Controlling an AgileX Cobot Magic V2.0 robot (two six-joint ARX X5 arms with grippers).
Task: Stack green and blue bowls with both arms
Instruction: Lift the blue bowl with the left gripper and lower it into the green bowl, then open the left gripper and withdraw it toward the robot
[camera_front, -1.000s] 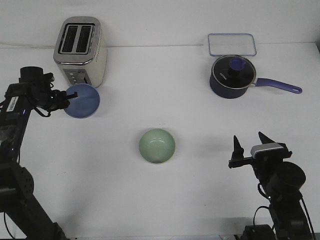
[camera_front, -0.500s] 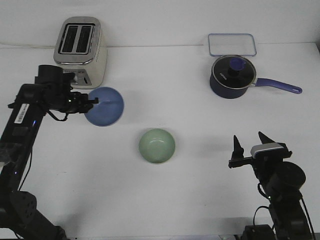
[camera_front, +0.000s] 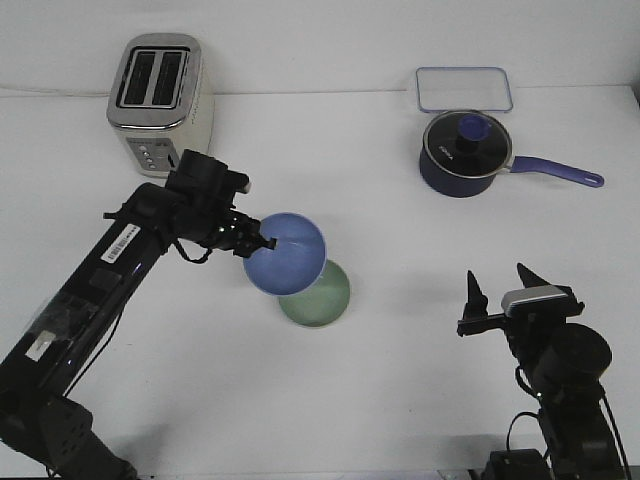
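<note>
Blue bowl (camera_front: 287, 254) pinched by its rim in your left gripper (camera_front: 258, 243), overlapping the green bowl (camera_front: 322, 297); release off-centre and it tips; right gripper (camera_front: 500, 292) gapes, empty.

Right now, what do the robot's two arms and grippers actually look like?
Both arms are black and jointed. The left arm carries white labels with dark print on its long link, and thin black cables loop near the wrist. Its left gripper is black. The right gripper has two pointed black fingers and a small silver-grey block, above a rounded black joint with a trailing cable.
</note>
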